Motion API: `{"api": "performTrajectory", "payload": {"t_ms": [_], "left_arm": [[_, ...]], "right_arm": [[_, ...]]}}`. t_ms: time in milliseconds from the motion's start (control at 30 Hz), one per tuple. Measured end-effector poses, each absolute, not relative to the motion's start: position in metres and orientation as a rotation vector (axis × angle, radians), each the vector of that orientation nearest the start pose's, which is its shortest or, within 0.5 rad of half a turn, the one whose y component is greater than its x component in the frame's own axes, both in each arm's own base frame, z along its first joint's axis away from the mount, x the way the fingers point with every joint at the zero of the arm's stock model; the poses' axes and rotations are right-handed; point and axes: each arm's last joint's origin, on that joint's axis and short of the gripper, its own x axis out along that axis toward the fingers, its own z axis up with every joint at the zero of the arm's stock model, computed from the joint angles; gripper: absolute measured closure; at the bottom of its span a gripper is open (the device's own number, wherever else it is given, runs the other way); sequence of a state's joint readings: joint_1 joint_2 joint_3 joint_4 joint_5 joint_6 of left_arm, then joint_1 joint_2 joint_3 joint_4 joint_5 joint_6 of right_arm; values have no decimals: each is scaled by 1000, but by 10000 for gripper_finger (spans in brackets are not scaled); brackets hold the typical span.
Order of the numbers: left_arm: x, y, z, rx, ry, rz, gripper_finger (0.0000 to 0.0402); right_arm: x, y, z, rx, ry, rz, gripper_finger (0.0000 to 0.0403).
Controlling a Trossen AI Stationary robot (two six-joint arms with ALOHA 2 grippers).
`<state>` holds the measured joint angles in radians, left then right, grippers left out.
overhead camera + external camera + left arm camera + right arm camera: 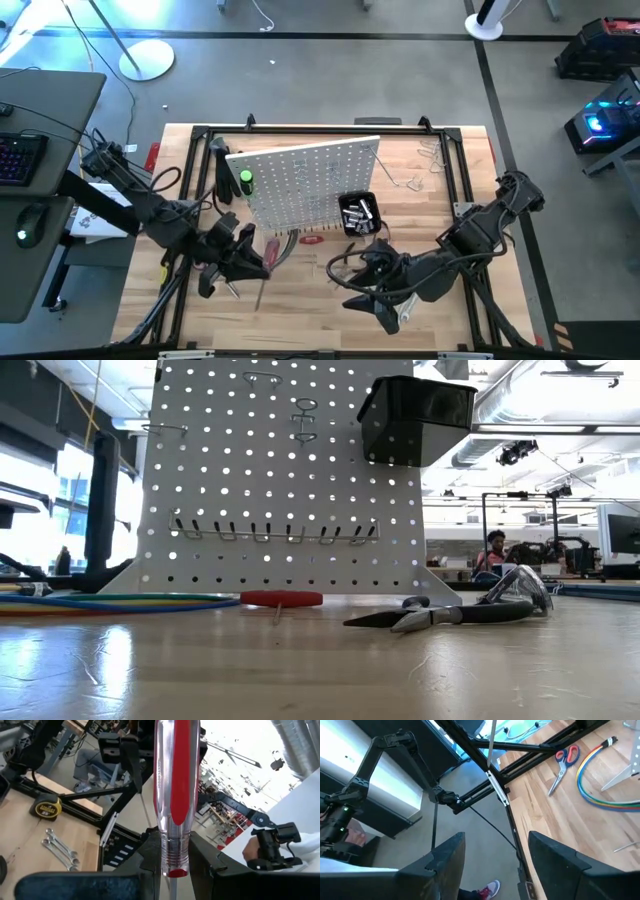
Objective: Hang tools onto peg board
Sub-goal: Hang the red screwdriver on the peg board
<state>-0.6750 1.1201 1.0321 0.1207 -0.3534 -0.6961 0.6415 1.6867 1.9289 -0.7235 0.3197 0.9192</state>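
Your light wooden counter [300,310] sits inside a black metal frame [455,150], with grey floor and desks around it. The white perforated peg board [305,180] stands mid-counter, its small black bin [358,213] on its right side. Your left gripper [235,262], near-left of the board, pinches a red-and-clear-handled screwdriver [172,795]. Your right gripper [375,295], near-right of the board, hangs with fingers spread, holding nothing. Black-handled pliers [450,615] lie on the counter in front of the board; red-handled scissors [565,760] and a bundle of coloured cables [592,780] lie near the counter's edge.
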Motion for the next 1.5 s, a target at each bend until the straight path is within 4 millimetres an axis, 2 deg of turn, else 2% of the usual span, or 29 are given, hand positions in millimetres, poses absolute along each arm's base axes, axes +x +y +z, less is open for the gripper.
{"api": "performTrajectory", "payload": {"t_ms": [167,500,800,967,1167,1333,1500], "left_arm": [[204,-143,386,-694,43,-305,345],[238,-136,392,-676,-209,-328,345],[250,-136,394,-681,-344,-328,345],[251,-135,394,-673,-352,-323,345],[254,-129,398,-666,-392,-289,345],[267,-132,404,-602,-381,-297,345],[286,-141,406,-546,-276,-336,345]], "right_arm": [[294,206,441,670,497,79,190],[315,196,455,640,249,14,190],[316,196,457,551,211,15,190],[319,196,456,543,215,24,190],[325,190,453,626,223,10,190],[331,181,454,649,215,-4,190],[333,178,457,642,185,9,190]]}}
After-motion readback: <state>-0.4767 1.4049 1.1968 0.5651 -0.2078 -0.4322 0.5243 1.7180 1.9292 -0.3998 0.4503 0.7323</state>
